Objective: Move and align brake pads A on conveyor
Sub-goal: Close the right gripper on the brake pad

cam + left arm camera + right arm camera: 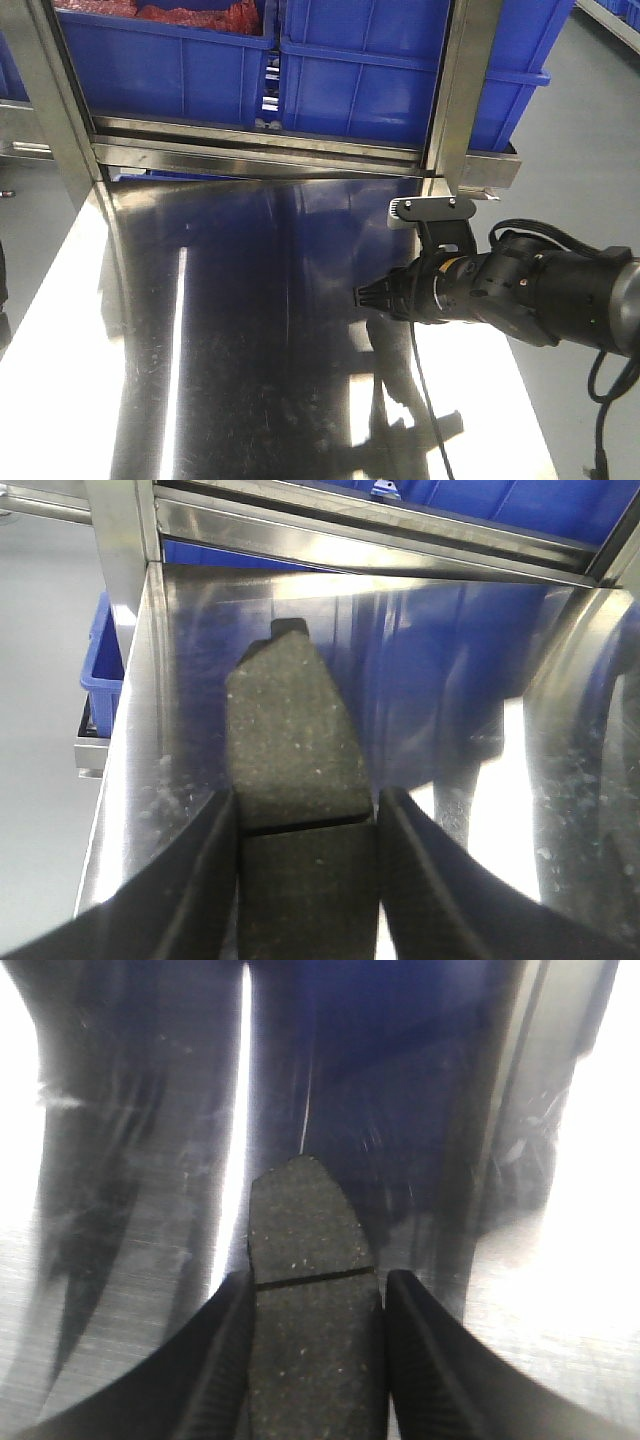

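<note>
In the left wrist view my left gripper (pixel 308 825) is shut on a dark-grey brake pad (pixel 288 730) with a thin groove across it. The pad sticks out forward over the shiny steel table (pixel 450 680). In the right wrist view my right gripper (pixel 316 1295) is shut on a second grooved brake pad (pixel 305 1225), also over the steel surface (pixel 120 1210). In the front view the right gripper (pixel 362 297) reaches in from the right above the table (pixel 220 330); its pad cannot be made out there. The left gripper is outside the front view. The conveyor and the other pads are out of view.
Blue plastic bins (pixel 200 70) stand on a steel rack (pixel 270 150) along the table's far edge, with upright steel posts (pixel 460 90) at its corners. A blue bin (pixel 100 660) sits beyond the table's left edge. Grey floor (pixel 590 200) lies to the right.
</note>
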Controlling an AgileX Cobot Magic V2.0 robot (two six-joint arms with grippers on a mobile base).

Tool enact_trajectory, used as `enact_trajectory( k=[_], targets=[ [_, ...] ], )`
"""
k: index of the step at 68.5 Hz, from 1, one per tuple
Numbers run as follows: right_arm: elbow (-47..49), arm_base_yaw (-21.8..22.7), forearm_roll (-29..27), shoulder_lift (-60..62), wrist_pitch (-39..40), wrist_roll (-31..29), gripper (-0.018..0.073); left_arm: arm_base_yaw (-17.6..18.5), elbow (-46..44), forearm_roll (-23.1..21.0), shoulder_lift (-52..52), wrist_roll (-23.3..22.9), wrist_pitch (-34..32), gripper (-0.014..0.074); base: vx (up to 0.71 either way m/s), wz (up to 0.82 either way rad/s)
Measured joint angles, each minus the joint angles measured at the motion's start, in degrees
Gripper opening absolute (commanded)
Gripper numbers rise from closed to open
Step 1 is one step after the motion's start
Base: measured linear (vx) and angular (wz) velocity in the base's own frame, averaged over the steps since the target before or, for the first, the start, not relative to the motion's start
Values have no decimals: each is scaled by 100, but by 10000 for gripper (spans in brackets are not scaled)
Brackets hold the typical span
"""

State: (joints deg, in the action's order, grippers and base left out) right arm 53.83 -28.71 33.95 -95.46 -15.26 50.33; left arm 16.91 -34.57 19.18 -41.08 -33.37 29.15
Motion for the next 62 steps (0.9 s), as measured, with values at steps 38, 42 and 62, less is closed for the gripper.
enact_trajectory(
  k=[38,42,62],
  targets=[
    [-19,0,19,110,-5,0,51,0,0,0,0,0,0,118,0,0],
    [-19,0,19,110,-5,0,48,0,0,0,0,0,0,118,0,0],
    [-19,0,19,116,0,2,49,0,0,0,0,0,0,118,0,0]
  ],
)
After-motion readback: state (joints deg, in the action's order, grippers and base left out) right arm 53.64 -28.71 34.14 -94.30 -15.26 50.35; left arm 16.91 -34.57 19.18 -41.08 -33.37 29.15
